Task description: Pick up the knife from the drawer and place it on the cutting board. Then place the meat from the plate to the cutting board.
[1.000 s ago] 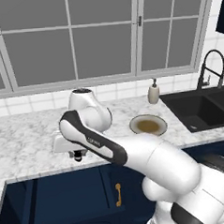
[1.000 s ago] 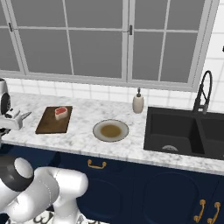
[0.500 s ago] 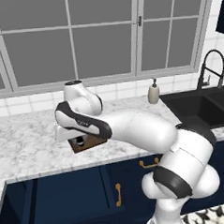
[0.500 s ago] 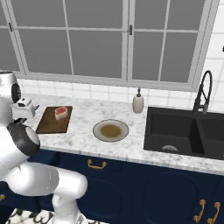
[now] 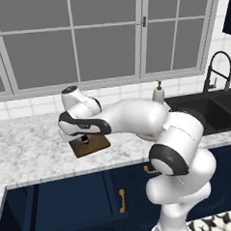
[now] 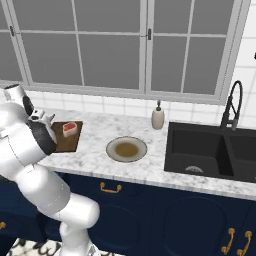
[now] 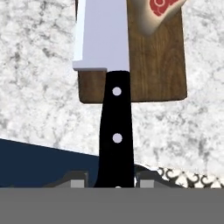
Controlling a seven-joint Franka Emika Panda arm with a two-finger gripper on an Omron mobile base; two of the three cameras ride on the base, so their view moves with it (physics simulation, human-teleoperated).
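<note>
In the hand view the gripper (image 7: 108, 183) is seen clenched on the black handle of the knife (image 7: 110, 87), and the blade is held out above the near end of the board (image 7: 162, 70). The knife is carried in the air over the board; whether the blade already touches the wood cannot be told. So the first part of the task is judged nearly done: the knife is out of the drawer, and it must only be lowered and released.

The meat (image 6: 69, 128) is already found on the board, in its far part, just beside the blade as the hand view shows it. The second part of the task is therefore judged as done, as far as can be seen.

Farther along the counter (image 6: 95, 155), well apart from the board, the plate (image 6: 126, 149) is seen. Nothing is lying in it; only its brownish centre is shown. Behind the plate a soap bottle (image 6: 158, 117) is standing by the wall, and beside it the black sink (image 6: 210, 155) is sunk into the counter, with nothing clear inside.
</note>
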